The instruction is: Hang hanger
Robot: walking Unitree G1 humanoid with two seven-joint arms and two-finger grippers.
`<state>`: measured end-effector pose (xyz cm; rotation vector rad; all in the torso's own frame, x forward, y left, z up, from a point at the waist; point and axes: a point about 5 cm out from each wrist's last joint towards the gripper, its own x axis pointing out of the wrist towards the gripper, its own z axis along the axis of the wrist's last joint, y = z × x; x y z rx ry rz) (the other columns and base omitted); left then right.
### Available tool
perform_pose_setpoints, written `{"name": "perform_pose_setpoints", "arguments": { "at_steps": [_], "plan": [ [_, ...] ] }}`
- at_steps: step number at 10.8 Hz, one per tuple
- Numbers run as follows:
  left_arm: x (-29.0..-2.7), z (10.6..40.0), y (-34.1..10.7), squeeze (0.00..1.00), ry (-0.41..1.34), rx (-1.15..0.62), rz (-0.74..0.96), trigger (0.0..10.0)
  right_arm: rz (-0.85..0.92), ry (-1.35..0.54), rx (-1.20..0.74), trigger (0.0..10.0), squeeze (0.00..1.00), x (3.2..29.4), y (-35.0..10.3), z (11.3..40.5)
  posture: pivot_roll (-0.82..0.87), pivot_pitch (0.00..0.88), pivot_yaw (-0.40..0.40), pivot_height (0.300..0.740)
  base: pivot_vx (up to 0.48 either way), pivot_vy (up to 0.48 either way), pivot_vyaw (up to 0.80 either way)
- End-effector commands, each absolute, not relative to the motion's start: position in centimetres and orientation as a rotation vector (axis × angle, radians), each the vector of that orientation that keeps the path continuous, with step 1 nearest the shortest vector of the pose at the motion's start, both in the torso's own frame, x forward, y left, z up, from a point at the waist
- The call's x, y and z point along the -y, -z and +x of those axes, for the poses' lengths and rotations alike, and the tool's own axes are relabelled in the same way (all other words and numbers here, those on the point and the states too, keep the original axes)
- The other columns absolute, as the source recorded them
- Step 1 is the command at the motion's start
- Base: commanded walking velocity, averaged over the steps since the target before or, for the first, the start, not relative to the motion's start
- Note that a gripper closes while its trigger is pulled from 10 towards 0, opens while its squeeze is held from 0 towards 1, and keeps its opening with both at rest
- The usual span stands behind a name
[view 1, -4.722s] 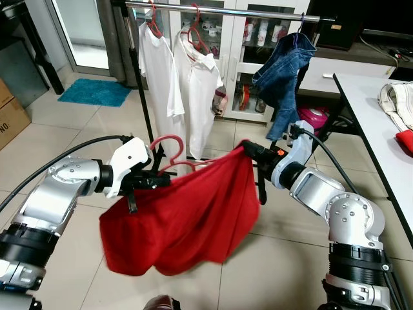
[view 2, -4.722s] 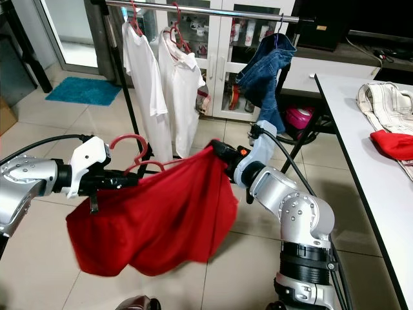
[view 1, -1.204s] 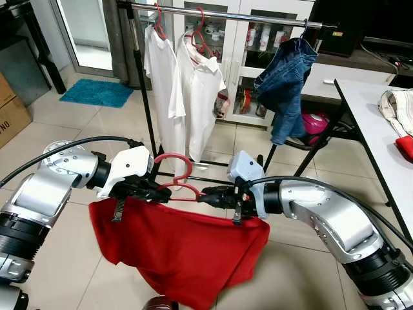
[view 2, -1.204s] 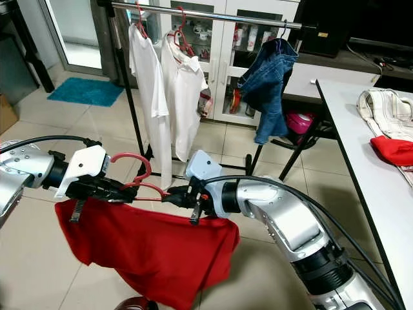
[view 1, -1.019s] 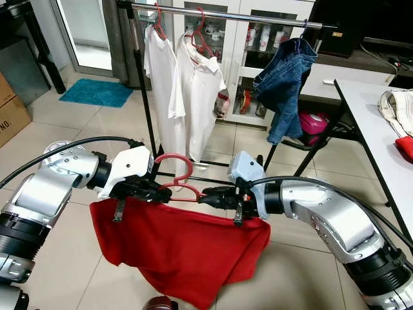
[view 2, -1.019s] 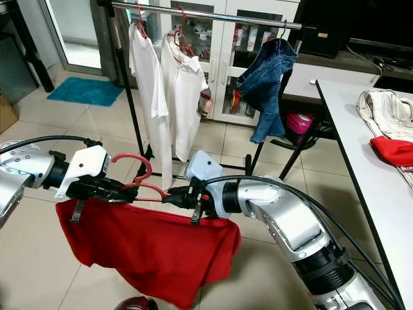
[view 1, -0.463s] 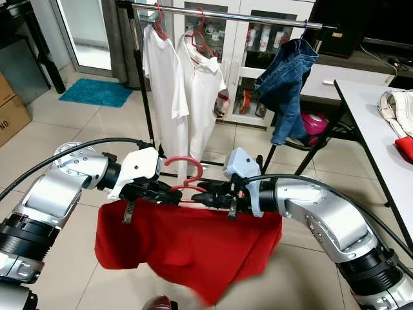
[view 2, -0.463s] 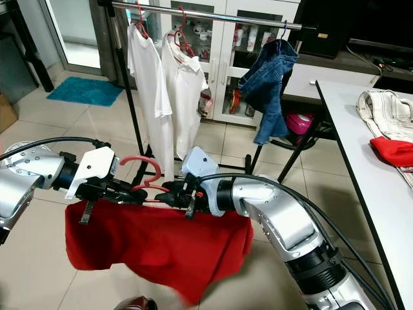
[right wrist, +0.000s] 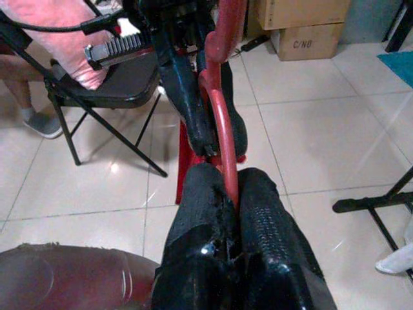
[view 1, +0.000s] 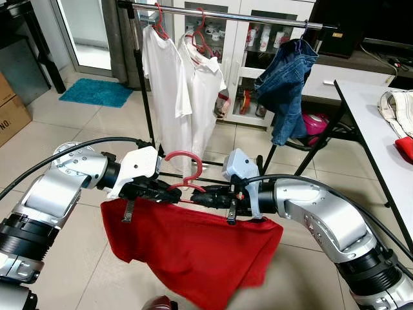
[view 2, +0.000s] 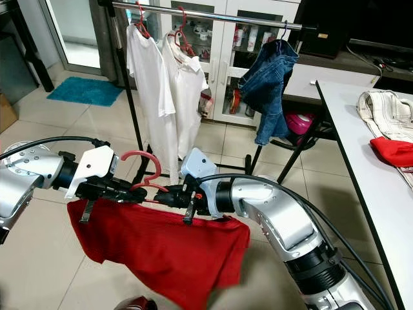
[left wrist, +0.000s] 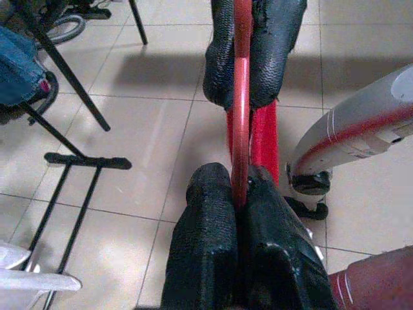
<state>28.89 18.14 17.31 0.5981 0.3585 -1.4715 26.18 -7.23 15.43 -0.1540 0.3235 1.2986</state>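
A red hanger (view 1: pixel 184 163) carries a red garment (view 1: pixel 193 248) that droops below it, in front of my chest. My left gripper (view 1: pixel 166 190) is shut on the hanger's bar from the left, seen close up in the left wrist view (left wrist: pixel 233 179). My right gripper (view 1: pixel 205 196) is shut on the same bar (right wrist: pixel 219 129) from the right, fingertips almost meeting the left's. The hook points up, well below and in front of the clothes rail (view 1: pixel 251 15).
On the rail hang two white shirts (view 1: pixel 171 77) on red hangers and blue jeans (view 1: pixel 284 71). A glass cabinet stands behind. A white table (view 1: pixel 377 123) with cloths is at right, a cardboard box (view 1: pixel 10 113) at left. The right wrist view shows a folding chair (right wrist: pixel 116 87).
My right gripper has left the garment's right corner and closed on the hanger bar beside the left gripper. In the last half second the garment's hem swung; both arms stay put.
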Motion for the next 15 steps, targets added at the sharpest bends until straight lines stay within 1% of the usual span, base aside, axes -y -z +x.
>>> {"name": "perform_pose_setpoints", "arguments": {
  "at_steps": [1, 2, 3, 4, 5, 6, 9, 10, 11, 12, 13, 14, 15],
  "plan": [
    [-17.7, 29.3, -18.9, 0.0, 1.47, -0.27, 0.611, 0.0, -0.116, -1.266, -0.315, 0.0, 0.0, 7.6, -15.5, 26.4, 0.0, 0.0, -0.033, 0.74, 0.0, 0.0, 0.0],
    [-17.6, 29.4, -19.1, 0.0, 1.465, -0.253, 0.608, 0.0, -0.081, -1.263, -0.315, 0.0, 0.0, 7.8, -15.7, 26.5, 0.0, 0.0, -0.029, 0.74, 0.0, 0.0, 0.0],
    [-17.6, 29.7, -19.3, 0.0, 1.434, -0.218, 0.613, 4.0, -0.076, -1.271, -0.308, 0.0, 0.0, 7.8, -15.8, 26.5, 0.0, 0.0, -0.026, 0.74, 0.0, 0.0, 0.0],
    [-17.5, 29.6, -19.5, 0.1, 1.462, -0.212, 0.552, 10.0, -0.086, -1.25, -0.31, 0.0, 0.0, 8.0, -15.6, 26.6, 0.0, 0.0, -0.024, 0.74, 0.0, 0.0, 0.0],
    [-17.5, 29.4, -20.1, 1.0, 1.477, -0.181, 0.508, 10.0, -0.113, -1.208, -0.317, 0.0, 0.0, 8.5, -15.3, 26.9, 0.0, 0.0, -0.024, 0.74, 0.0, 0.0, 0.0],
    [-17.7, 29.1, -20.6, 1.0, 1.487, -0.172, 0.483, 10.0, -0.13, -1.177, -0.325, 0.0, 0.0, 9.0, -15.1, 27.1, 0.0, 0.0, -0.024, 0.74, 0.0, 0.0, 0.0],
    [-18.1, 28.7, -20.7, 1.0, 1.489, -0.191, 0.48, 10.0, -0.176, -1.125, -0.35, 0.0, 0.0, 10.3, -15.0, 27.6, 0.0, 0.0, -0.028, 0.74, 0.0, 0.0, 0.0],
    [-18.1, 28.8, -20.6, 1.0, 1.462, -0.185, 0.475, 10.0, -0.18, -1.109, -0.361, 0.0, 0.0, 10.6, -14.9, 27.6, 0.0, 0.0, -0.028, 0.74, 0.0, 0.0, 0.0],
    [-18.3, 28.9, -20.7, 1.0, 1.412, -0.165, 0.449, 10.0, -0.175, -1.064, -0.367, 0.0, 0.0, 10.9, -14.6, 27.8, 0.0, 0.0, -0.029, 0.74, 0.0, 0.0, 0.0],
    [-19.0, 29.6, -20.9, 1.0, 1.232, -0.103, 0.389, 10.0, -0.146, -0.919, -0.369, 0.0, 0.0, 11.9, -13.9, 28.4, 0.0, 0.0, -0.028, 0.74, 0.0, 0.0, 0.0],
    [-19.8, 30.1, -20.8, 1.0, 1.093, -0.108, 0.393, 10.0, -0.118, -0.827, -0.36, 0.0, 0.0, 12.5, -13.5, 28.8, 0.0, 0.0, -0.029, 0.74, 0.0, 0.0, 0.0],
    [-21.1, 30.1, -19.7, 0.46, 0.871, -0.088, 0.292, 10.0, -0.024, -0.582, -0.335, 0.0, 0.0, 13.9, -12.6, 29.4, 0.01, 0.0, -0.031, 0.74, 0.0, 0.0, 0.0],
    [-21.9, 29.9, -18.5, 0.0, 0.735, -0.087, 0.233, 10.0, 0.022, -0.471, -0.309, 0.0, 0.0, 14.6, -12.3, 29.4, 0.01, 0.0, -0.031, 0.74, 0.0, 0.0, 0.0]
  ]
}}
